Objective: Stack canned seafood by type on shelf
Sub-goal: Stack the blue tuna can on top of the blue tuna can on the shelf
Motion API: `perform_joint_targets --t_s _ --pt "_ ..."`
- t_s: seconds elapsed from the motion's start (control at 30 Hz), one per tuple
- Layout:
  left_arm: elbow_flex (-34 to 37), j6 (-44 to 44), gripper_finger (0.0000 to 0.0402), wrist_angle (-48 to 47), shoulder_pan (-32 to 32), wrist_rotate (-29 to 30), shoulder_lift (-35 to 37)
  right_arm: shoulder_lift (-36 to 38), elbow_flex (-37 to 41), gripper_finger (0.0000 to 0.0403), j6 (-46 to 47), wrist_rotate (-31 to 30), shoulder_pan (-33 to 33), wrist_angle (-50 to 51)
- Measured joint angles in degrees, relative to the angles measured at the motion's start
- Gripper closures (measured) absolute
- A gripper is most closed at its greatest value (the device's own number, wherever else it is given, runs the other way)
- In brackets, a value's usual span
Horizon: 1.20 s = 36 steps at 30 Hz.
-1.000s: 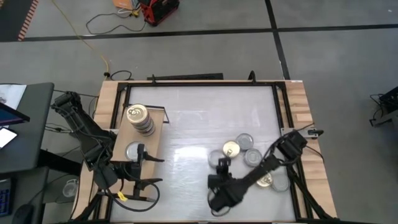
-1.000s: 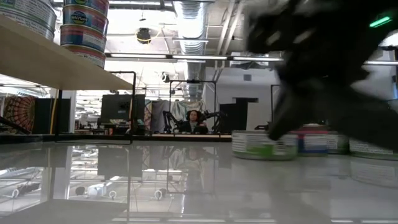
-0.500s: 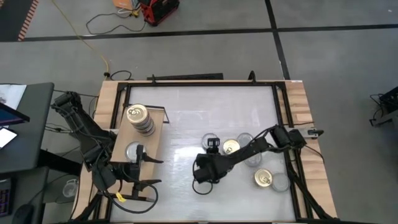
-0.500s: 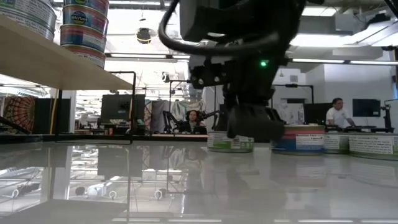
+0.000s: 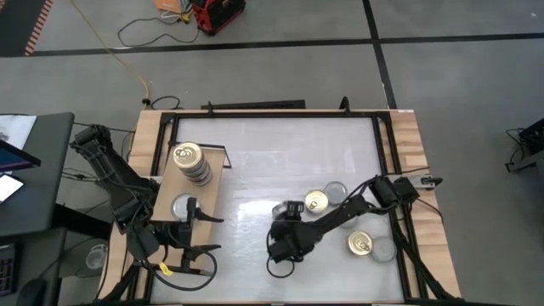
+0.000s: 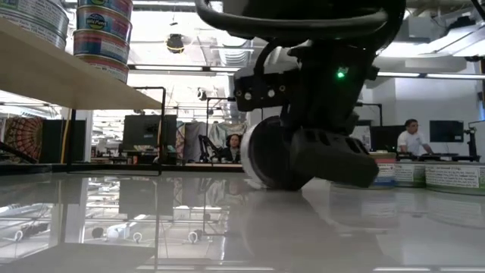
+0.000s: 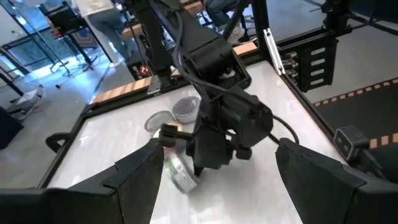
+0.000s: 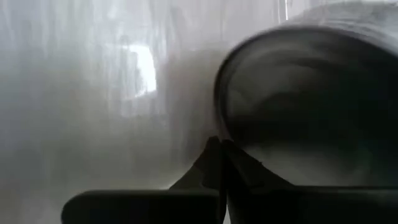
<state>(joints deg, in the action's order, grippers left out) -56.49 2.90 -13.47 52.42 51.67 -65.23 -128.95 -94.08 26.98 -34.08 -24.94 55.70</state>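
The right gripper hung low over the middle of the glossy white counter, its dark fingers pressed fully together, and a small flat round silver-grey tin stood tipped up on its edge right against them, its rim on the counter; whether the fingers pinched the tin's rim or merely touched it could not be told. In the left wrist view the same tin showed tilted beneath the dark arm. Just beyond, towards the right side of the counter, lay the loose tins: one with a gold pull-tab top, a silver-grey one beside it, and nearer the front edge another gold-topped tin touching a grey one. The rectangular light wooden shelf with its thin black metal frame sat at the counter's left side, well apart from them, carrying a stack of tins with a gold top at its rear and a single silver-grey tin nearer the front. The left gripper waited at the shelf's front edge, its fingers spread wide and holding nothing (a seated person showed far off in the room behind).
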Motion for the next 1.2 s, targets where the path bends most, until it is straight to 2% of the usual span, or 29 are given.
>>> perform_joint_targets --t_s 0.23,0.43,0.53,0.7,0.9,1.07,1.2 --pt "0.0 0.06 0.0107 -0.26 0.0 -0.02 0.0 0.44 -1.73 0.037 -0.05 0.24 0.8 1.77" --pt "0.0 1.37 0.0107 -1.36 0.0 -0.37 0.0 0.52 -9.94 0.0367 -0.04 3.64 -1.71 14.23" --pt "0.0 1.46 0.0107 -1.34 0.0 -0.37 0.0 0.61 -14.05 0.0351 -4.17 3.68 -3.45 16.8" --pt "0.0 0.44 0.0107 -1.28 0.0 -1.22 0.0 0.61 -19.89 0.028 -8.01 3.24 -3.18 21.3" --pt "0.0 -4.26 0.0107 0.45 0.0 -1.76 0.0 0.68 -23.34 0.0143 -15.8 3.17 1.46 18.69" --pt "0.0 -6.44 0.0107 0.65 0.0 -4.77 1.05 1.13 -24.7 0.0062 -23.41 8.8 4.51 19.8" --pt "0.0 -10.33 0.0107 -0.04 -0.22 -4.69 3.31 2.18 -24.7 0.0038 -29.31 17.2 7.51 20.82"
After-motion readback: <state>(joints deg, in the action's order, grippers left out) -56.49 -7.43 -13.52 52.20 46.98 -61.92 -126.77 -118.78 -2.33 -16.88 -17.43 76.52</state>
